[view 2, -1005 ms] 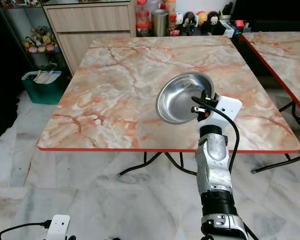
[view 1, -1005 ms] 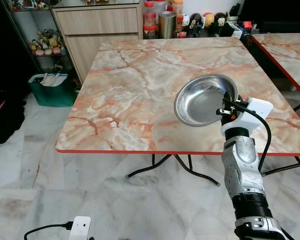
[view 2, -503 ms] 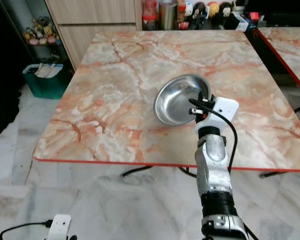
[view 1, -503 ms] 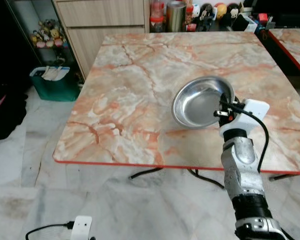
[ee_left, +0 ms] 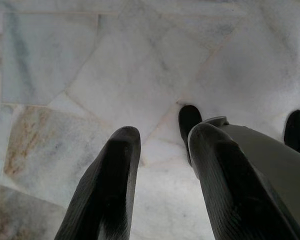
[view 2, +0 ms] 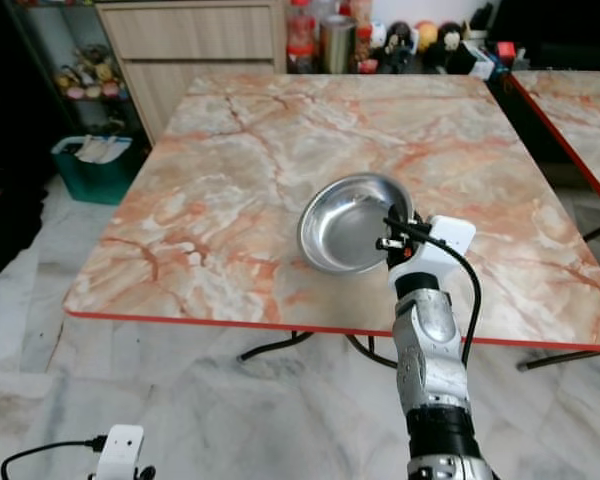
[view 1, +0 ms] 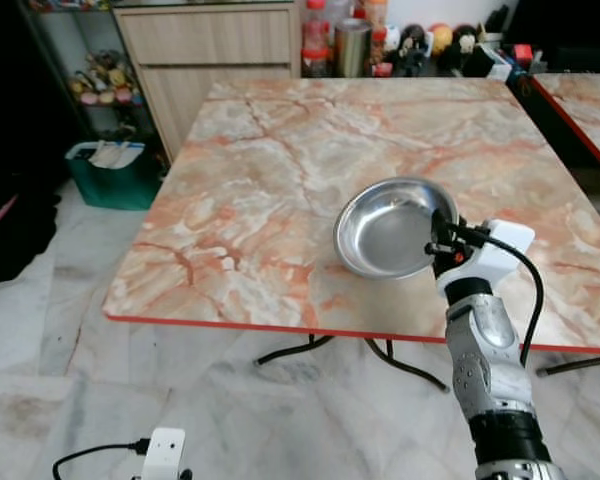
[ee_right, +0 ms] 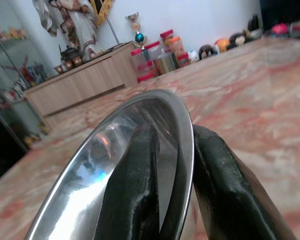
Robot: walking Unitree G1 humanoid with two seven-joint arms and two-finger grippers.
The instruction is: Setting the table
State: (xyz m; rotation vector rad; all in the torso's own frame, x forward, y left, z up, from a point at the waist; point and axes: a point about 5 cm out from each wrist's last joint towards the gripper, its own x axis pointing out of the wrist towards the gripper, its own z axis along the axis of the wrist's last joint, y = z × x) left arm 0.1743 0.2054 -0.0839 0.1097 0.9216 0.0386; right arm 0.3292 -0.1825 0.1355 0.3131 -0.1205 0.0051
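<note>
Your right gripper [view 1: 438,232] was clenched on the right rim of the bowl [view 1: 385,228], one finger inside the rim and one outside. The bowl stood tilted ahead of the gripper, above the worktop [view 1: 280,170] near its front edge; I couldn't tell whether its far rim touched the marble. Setting it flat there looked like your next move. Your left gripper [ee_left: 160,165] hung idle over the floor, fingers parted, holding nothing.
</note>
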